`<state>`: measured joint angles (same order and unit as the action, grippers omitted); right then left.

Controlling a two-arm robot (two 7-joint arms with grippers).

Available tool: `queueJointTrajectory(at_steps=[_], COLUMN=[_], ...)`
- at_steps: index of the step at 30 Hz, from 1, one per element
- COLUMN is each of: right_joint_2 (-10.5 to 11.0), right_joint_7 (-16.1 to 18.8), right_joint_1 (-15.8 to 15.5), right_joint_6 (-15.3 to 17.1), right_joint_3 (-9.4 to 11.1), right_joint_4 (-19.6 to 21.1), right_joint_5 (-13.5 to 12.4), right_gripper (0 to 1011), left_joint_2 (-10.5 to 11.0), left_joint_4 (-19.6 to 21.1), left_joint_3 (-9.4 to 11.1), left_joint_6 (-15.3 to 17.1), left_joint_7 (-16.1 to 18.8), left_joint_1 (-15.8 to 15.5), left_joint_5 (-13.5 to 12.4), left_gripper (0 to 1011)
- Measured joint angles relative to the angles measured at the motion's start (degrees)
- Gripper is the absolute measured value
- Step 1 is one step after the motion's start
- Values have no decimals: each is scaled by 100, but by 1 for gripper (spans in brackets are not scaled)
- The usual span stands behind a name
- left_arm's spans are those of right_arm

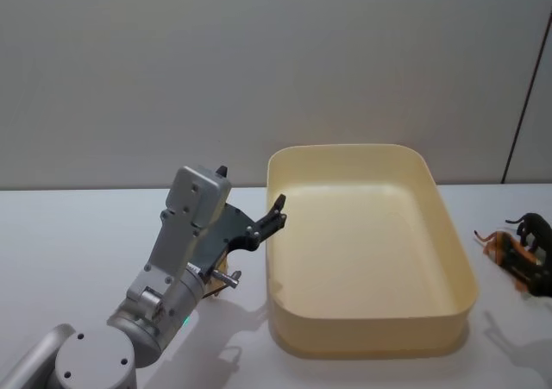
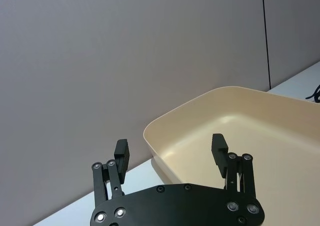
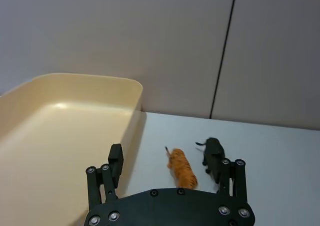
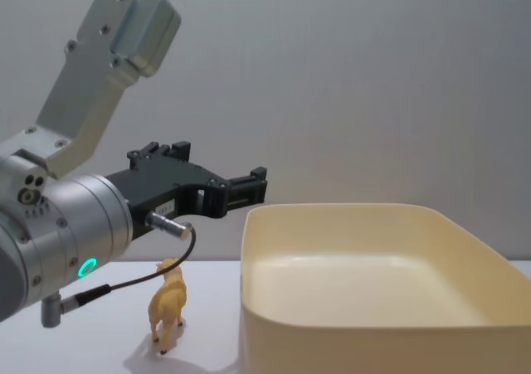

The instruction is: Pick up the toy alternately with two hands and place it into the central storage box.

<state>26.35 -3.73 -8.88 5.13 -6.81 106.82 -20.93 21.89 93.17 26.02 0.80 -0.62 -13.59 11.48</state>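
The central storage box [image 1: 461, 260] is a cream tub in the middle of the table, with nothing inside it. My left gripper [image 1: 272, 215] hovers open and empty just outside the tub's left rim; in the left wrist view the left gripper [image 2: 170, 151] faces the tub [image 2: 240, 121]. Below the left arm a small yellow toy animal [image 4: 168, 304] stands on the table beside the tub's left wall. My right gripper [image 3: 172, 167] is open and empty above an orange striped toy [image 3: 181, 169] and a black toy animal [image 3: 212, 154], both right of the tub [image 3: 65, 121].
The orange and black toys [image 1: 517, 247] lie on the table to the right of the tub. A grey wall runs behind the white table. A thin cable [image 4: 158, 270] hangs from the left wrist just above the yellow toy.
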Motion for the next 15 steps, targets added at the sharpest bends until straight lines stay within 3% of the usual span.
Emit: queueJointTrajectory(at_steps=[6,15], right_joint_2=[142,146], right_joint_7=[-96,-43], right_joint_1=[-162,-81], right_joint_6=[111,274], right_joint_3=[143,179], right_joint_4=[-22,-250], right_joint_5=[-104,-122], right_gripper=[1001,1001], left_joint_2=[0,0], left_joint_4=[0,0], left_joint_3=[0,0], left_joint_6=[0,0], left_joint_7=[0,0], left_joint_1=[0,0], left_joint_5=[0,0], left_gripper=[1001,1001])
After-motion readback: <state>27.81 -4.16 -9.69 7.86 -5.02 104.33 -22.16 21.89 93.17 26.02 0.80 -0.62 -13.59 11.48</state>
